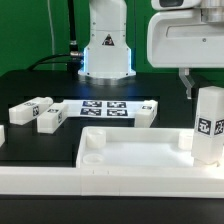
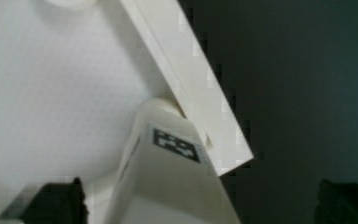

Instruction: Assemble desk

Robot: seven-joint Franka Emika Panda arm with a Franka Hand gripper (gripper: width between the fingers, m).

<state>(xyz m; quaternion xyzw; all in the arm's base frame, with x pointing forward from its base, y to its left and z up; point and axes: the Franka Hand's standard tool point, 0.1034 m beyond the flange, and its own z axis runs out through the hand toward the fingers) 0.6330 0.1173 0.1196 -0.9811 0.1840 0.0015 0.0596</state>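
Observation:
The desk's white slab [image 1: 130,150] lies flat with its raised rim up. One white leg [image 1: 208,125] stands upright on its corner at the exterior view's right, tag facing out. My gripper [image 1: 200,88] hangs just above that leg. In the wrist view the leg [image 2: 176,150] runs between my fingers [image 2: 51,203], apart from both, and my gripper [image 2: 197,208] is open. Two loose legs [image 1: 30,106] [image 1: 48,121] lie on the black table at the exterior view's left. Another leg [image 1: 150,108] lies beyond the slab.
The marker board [image 1: 105,107] lies flat behind the slab, in front of the robot base [image 1: 105,50]. A long white rail [image 1: 60,182] runs along the front of the table. A further white piece [image 1: 3,135] shows at the left edge.

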